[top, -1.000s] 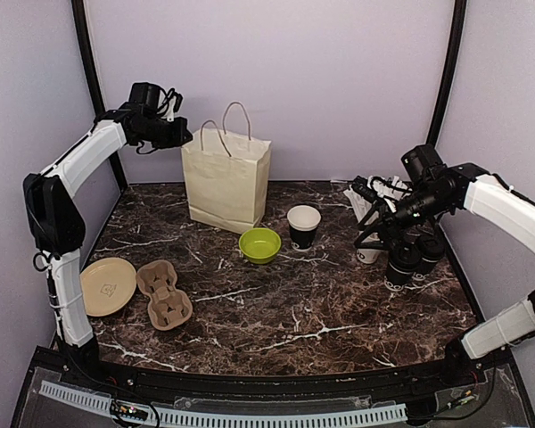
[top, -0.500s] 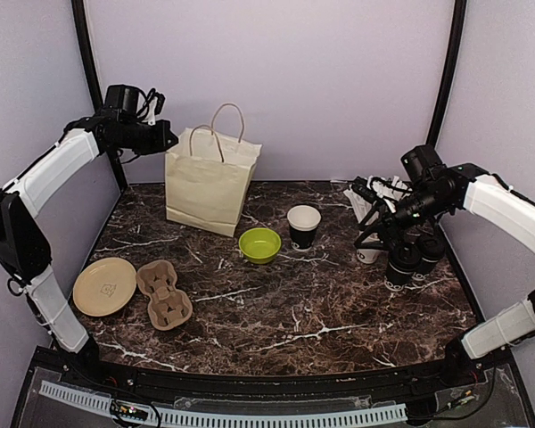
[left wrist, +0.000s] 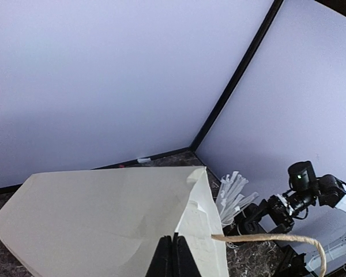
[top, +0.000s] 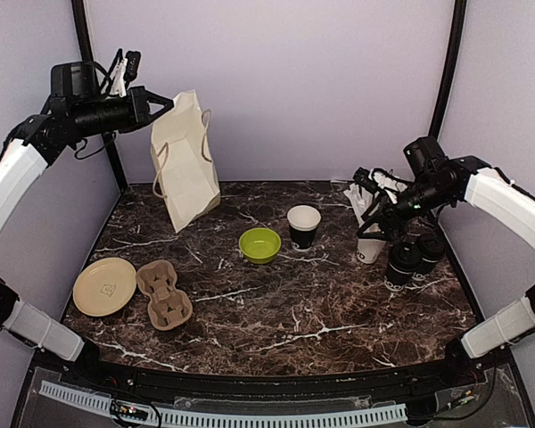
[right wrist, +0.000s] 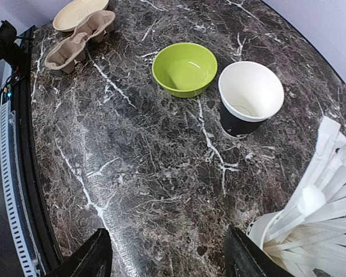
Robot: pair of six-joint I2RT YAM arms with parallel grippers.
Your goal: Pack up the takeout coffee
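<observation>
An open takeout coffee cup, black with a white rim, stands at mid-table. Two black-lidded takeout coffee cups stand at the right. My left gripper is shut on the top edge of the cream paper bag, which hangs raised and tilted at the back left with its twine handle loose. My right gripper is open and holds nothing. It hovers over the table just left of the white straw cup.
A lime-green bowl sits left of the open cup. A cardboard cup carrier and a tan plate lie at the front left. Purple walls enclose the table.
My left arm has lifted the bag up and leftward, swinging it from upright to tilted. The right gripper has risen slightly and stays open.
</observation>
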